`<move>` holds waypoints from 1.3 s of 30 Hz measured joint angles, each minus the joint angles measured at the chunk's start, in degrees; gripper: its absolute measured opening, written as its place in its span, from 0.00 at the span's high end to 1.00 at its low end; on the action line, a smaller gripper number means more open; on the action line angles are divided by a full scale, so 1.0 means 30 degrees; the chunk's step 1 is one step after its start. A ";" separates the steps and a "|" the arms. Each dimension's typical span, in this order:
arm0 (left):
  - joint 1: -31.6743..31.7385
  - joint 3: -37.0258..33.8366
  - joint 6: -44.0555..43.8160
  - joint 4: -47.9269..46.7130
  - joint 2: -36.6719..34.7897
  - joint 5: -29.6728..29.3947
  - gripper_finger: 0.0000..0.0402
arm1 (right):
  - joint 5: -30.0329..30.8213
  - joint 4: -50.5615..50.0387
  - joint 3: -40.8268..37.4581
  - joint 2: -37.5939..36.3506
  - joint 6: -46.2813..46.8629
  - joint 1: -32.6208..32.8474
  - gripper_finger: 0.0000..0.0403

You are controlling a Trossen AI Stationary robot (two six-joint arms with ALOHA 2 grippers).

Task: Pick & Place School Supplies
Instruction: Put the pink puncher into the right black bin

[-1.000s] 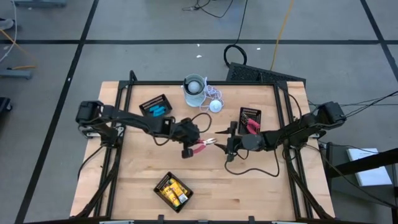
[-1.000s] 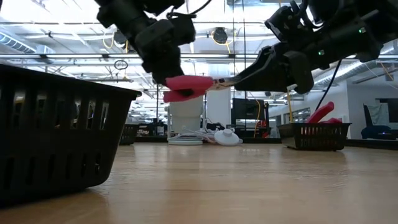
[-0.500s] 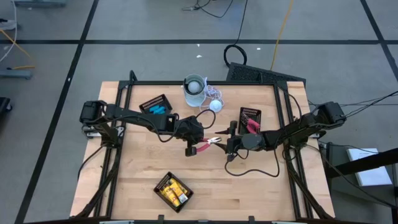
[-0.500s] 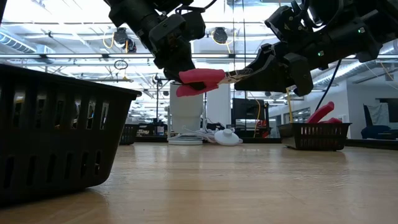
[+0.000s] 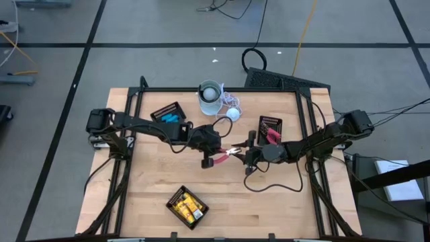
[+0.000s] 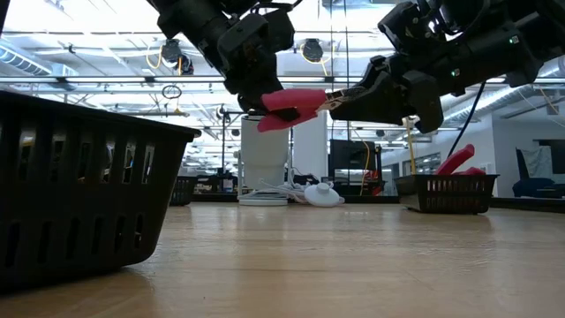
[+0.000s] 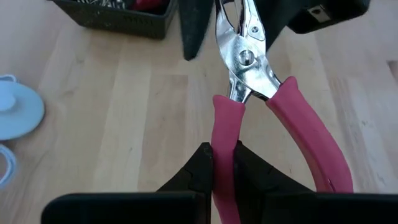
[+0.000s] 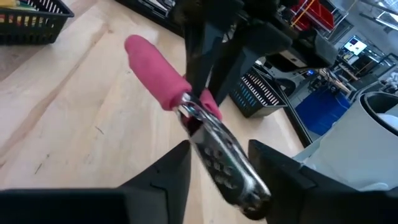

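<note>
A red-handled plier-like tool (image 5: pixel 225 155) hangs in the air above the table's middle, with its metal nose (image 7: pixel 245 50) pointing toward the table's right. My left gripper (image 5: pixel 209 158) is shut on it from the left. My right gripper (image 5: pixel 246 154) is open. Its fingers stand on either side of the metal nose (image 8: pixel 221 165), and I cannot tell if they touch it. In the low view the tool (image 6: pixel 296 100) is well above the tabletop, between both grippers. More red tools lie in the far right tray (image 5: pixel 270 131). My left gripper pinches one red handle (image 7: pixel 225 134) of the tool between its two fingers (image 7: pixel 199 174). It comes in at a slant from the table's left, and the fingers lie along the handle. The other handle (image 7: pixel 308 143) sticks out free beside them. The tool is lifted clear and roughly level.
A black tray with light-blue sticks (image 5: pixel 168 115) stands far left. A tray with yellow-and-black pieces (image 5: pixel 187 206) stands near the front edge. A white cup (image 5: pixel 209 96) and a corded white disc (image 5: pixel 232 114) sit at the far edge. The right arm's cable (image 5: pixel 275 185) loops over the wood.
My left gripper has carried the tool toward the table's right and a little upward. This brought its metal nose in between the right gripper's fingers. The right gripper has stayed about where it was.
</note>
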 joint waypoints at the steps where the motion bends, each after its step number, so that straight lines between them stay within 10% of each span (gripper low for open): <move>1: 0.0019 0.0000 0.0012 0.0079 0.0000 0.0016 0.92 | 0.0025 -0.0003 0.0000 0.0000 -0.0052 0.0000 0.64; 11: 0.0114 -0.0007 0.0273 0.0403 -0.0004 0.0929 0.92 | -0.0170 -0.0219 -0.0073 0.0010 -0.1544 0.0086 0.96; 31: 0.0199 0.0022 0.0834 0.0437 -0.0210 -0.0580 0.91 | 0.4848 0.0239 -0.0036 0.0028 -0.1087 0.0554 0.96; 39: 0.0726 -0.0036 0.0698 -0.1505 -0.1542 -0.1453 0.72 | 0.6804 0.0245 0.0066 -0.0044 -0.0924 0.0918 0.99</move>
